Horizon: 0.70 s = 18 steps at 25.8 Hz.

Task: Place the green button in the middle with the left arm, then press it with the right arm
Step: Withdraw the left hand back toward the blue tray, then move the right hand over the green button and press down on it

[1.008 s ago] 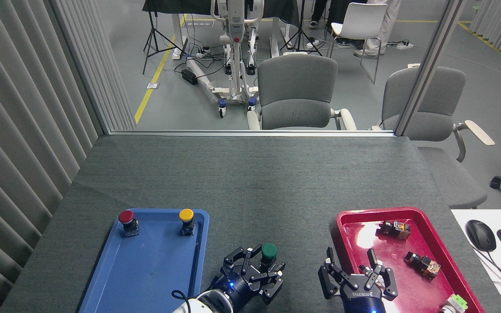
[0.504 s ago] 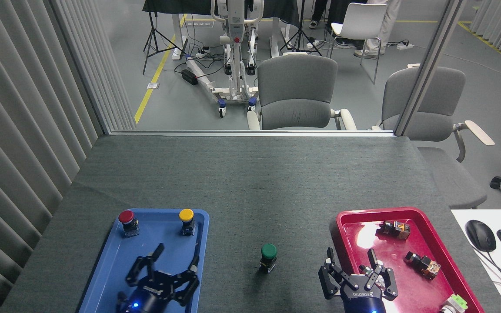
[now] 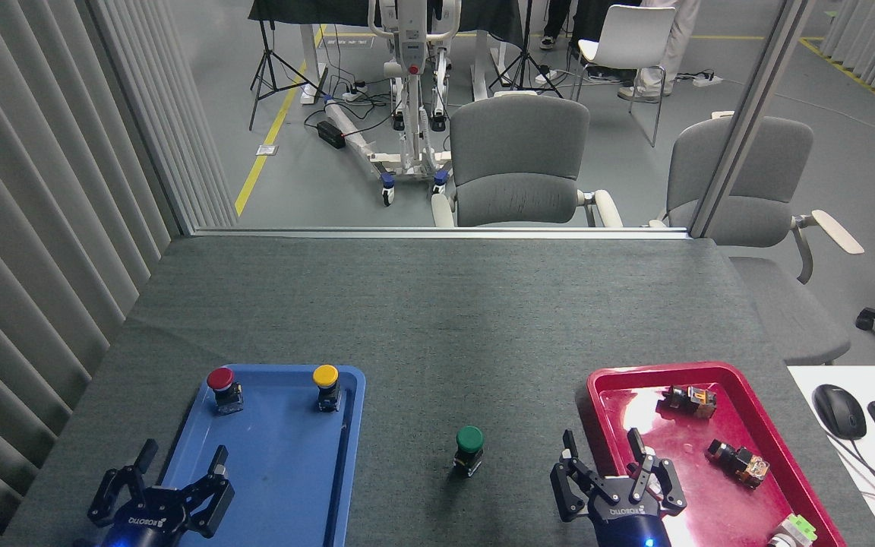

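Green button [image 3: 469, 448] is sitting upright on the bare cloth between the blue tray [image 3: 270, 486] and red tray [image 3: 718, 486]; placing looks done. Left gripper [image 3: 156, 486] is hanging splayed, empty, at 8 o'clock. Right gripper [image 3: 614, 475], fingers spread, is waiting at 5 o'clock; pressing calls for swinging it over the cap.

The only lettering that could be read was the brand ROBOTIQ, and it appeared twice. It stood in white capitals on the black body of the left gripper [image 3: 162, 472], low at the near edge of the table by the left rim of the blue tray [image 3: 354, 425], seen upside down from the head view. The same word sat on the black body of the right gripper [image 3: 611, 463], at the near edge by the left rim of the red tray [image 3: 593, 395], and it was inverted there too. The push-button caps carried no readable marks, and anything printed on the far equipment was too small to make out.
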Available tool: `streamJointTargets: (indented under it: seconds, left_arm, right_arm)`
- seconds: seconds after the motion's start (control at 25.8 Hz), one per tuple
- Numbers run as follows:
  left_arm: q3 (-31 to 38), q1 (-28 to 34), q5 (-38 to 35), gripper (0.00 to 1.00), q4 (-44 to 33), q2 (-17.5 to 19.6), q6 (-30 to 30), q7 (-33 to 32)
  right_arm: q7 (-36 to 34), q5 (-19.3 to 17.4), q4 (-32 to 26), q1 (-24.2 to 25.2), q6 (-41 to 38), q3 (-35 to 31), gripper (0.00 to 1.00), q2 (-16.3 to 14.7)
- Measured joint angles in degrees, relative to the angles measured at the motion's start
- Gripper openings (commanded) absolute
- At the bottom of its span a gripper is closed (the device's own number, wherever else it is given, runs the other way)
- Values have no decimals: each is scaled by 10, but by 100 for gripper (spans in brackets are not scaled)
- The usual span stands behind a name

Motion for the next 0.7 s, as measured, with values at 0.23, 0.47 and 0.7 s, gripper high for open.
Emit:
streamJointTargets:
  seconds: [0.23,0.47,0.7]
  left_arm:
    - [23,20,29,99,-29,-2,-6,-30]
    - [28,31,40,99,-36,8,-30,-31]
    - [34,34,60,99,-37,14,-50,-31]
  right_arm:
    - [1,3,15,-36,-33,60,14,-1]
    - [46,7,56,-83,-33,129,0,0]
    - [70,6,112,-124,-1,175,0,0]
